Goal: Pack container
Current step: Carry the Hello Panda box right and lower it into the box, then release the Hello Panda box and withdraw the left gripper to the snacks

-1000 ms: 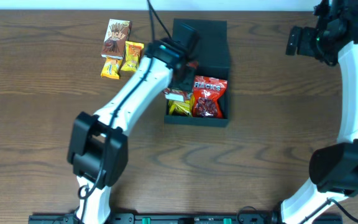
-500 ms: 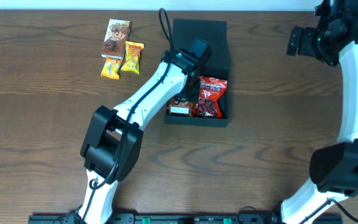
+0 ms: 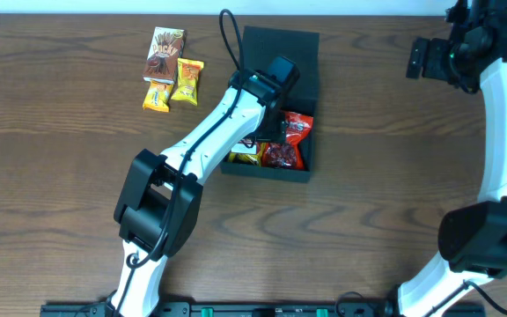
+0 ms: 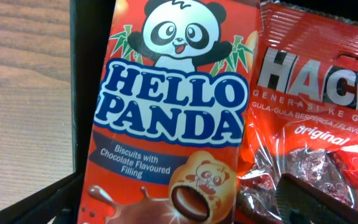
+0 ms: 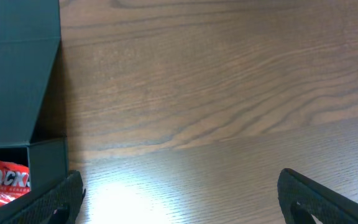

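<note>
the container (image 3: 267,173) looks light, stiff cardboard, apt to slide on the tabletop (image 3: 394,176); grip it by a corner, not the flap (image 3: 282,53); left fingers (image 4: 328,202) and right fingers (image 5: 328,196) spread, empty.

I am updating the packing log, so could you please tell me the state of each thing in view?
Container: open, lid back, partly filled.
Hello Panda: lying in container.
Hacks bag: in container, beside Hello Panda.
Yellow packet: in container.
Three snacks: on table, not yet packed.
Left gripper: open, over container.
Right gripper: open, empty, above table.
</note>
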Tool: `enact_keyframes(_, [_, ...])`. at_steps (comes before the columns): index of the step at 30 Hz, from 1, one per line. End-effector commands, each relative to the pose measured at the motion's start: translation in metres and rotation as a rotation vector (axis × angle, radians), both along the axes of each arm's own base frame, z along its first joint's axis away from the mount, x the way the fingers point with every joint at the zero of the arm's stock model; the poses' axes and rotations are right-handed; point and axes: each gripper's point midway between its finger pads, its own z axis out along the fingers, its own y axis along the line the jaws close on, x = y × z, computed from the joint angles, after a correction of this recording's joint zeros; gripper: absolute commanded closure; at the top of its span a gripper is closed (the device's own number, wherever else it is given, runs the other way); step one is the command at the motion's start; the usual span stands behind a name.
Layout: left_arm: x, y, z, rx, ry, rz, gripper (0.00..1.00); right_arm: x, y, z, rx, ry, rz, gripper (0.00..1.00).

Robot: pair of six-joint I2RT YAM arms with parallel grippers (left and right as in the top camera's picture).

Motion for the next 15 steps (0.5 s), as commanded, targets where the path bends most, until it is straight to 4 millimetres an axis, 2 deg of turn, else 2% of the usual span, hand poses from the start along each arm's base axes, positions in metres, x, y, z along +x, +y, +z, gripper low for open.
enact_keyframes(1, [0.01, 0.003, 0.008, 0.015, -0.037, -0.011, 0.05, 0.002, -0.004, 0.006, -0.014, -0.014, 0.005, 0.01])
enact_keyframes(6, [0.021, -0.007, 0.038, -0.028, -0.103, -0.056, 0.05, 0.002, -0.004, 0.006, -0.014, -0.014, 0.005, 0.01])
enact_keyframes(11, [0.022, -0.021, 0.073, -0.128, -0.148, -0.096, 0.07, 0.002, -0.004, 0.006, -0.014, -0.014, 0.005, 0.01])
enact_keyframes(14, [0.022, -0.02, 0.091, -0.142, -0.186, -0.094, 0.16, 0.002, -0.004, 0.006, -0.014, -0.014, 0.005, 0.01])
enact_keyframes(15, [0.021, -0.019, 0.096, -0.146, -0.195, -0.099, 0.3, 0.002, -0.004, 0.006, -0.014, -0.014, 0.005, 0.01])
